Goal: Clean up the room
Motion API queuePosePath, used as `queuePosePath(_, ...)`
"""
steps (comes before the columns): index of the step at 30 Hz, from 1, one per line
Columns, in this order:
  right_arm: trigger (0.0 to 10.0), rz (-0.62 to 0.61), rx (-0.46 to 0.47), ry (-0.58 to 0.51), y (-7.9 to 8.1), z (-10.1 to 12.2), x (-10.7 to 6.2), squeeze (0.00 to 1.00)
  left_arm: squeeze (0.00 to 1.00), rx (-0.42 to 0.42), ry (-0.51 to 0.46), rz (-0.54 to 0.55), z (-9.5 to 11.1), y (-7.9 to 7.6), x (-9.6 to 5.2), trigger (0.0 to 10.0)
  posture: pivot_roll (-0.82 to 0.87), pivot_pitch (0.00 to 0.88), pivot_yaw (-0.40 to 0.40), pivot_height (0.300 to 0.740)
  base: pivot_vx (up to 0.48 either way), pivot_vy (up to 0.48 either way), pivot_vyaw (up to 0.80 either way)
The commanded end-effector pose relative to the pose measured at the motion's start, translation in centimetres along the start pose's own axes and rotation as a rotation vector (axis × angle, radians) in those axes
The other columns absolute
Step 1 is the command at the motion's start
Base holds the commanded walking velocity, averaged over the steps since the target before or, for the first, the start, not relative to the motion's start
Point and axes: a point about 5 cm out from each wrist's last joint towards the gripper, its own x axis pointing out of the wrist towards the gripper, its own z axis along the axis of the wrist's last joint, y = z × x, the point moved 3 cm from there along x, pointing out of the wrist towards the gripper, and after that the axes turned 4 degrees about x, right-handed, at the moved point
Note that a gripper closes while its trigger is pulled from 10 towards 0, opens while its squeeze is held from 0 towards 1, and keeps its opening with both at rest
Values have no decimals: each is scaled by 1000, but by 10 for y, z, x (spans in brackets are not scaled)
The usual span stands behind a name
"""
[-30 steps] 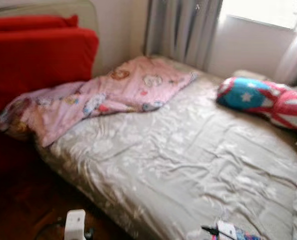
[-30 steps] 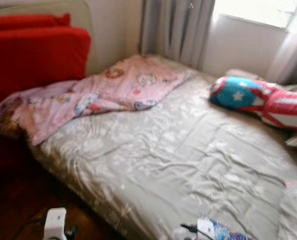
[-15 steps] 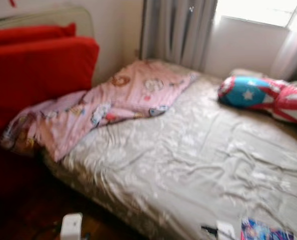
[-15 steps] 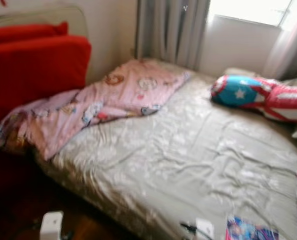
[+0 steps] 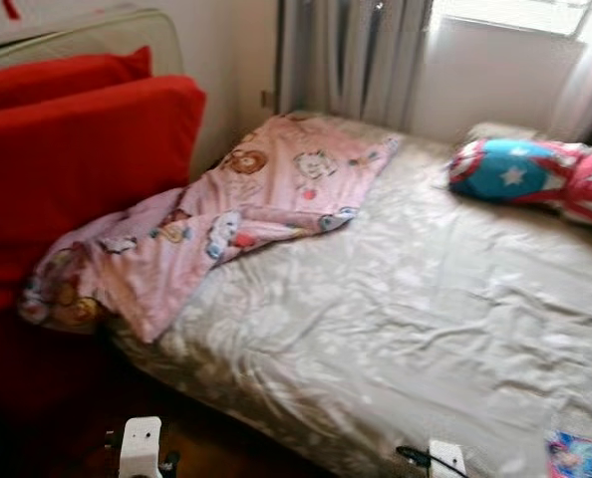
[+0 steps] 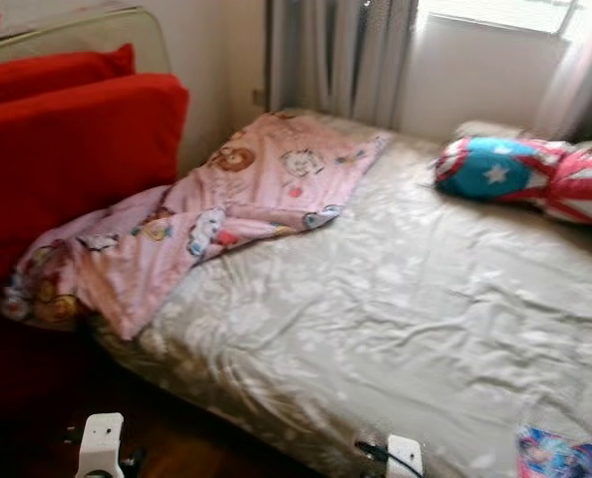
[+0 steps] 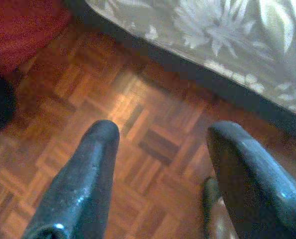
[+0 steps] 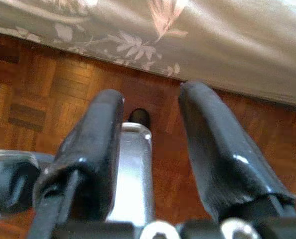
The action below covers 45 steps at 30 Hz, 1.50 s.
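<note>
A crumpled pink cartoon-print blanket (image 5: 226,199) lies across the far left corner of the bed (image 5: 416,299) and hangs over its left edge. A round blue, red and white star cushion (image 5: 520,171) rests at the far right by the window. A small colourful flat item (image 5: 578,456) lies on the bedspread at the near right. My left gripper (image 7: 165,132) hangs open over the parquet floor (image 7: 138,114) beside the bed. Low by the bed's edge my right gripper (image 8: 153,94) is also open, nothing between its fingers.
Big red cushions (image 5: 77,169) stand against the wall to the left of the bed. Grey curtains (image 5: 346,55) and a bright window are behind it. Dark parquet runs along the bed's near left side. A silver robot part (image 8: 133,174) shows below the right fingers.
The whole picture has shifted, so the camera moved; the bed now sits a little more to the right and closer. Nothing on the bed has moved. Both arms still hang.
</note>
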Motion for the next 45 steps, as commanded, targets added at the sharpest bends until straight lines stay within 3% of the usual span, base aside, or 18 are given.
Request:
queuePosePath(1,10000,12,8,-9,5,2,1,0,0,12,12,13,-3,7,-1,10000,12,0,-36,740,0,480,0)
queuePosePath(31,10000,29,18,-14,9,1,1,0,0,16,4,34,-1,15,-1,10000,22,0,-28,740,0,476,0)
queuePosePath(45,10000,58,-17,-22,11,3,1,0,0,14,-7,28,0,14,-1,10000,24,0,-33,740,0,22,57)
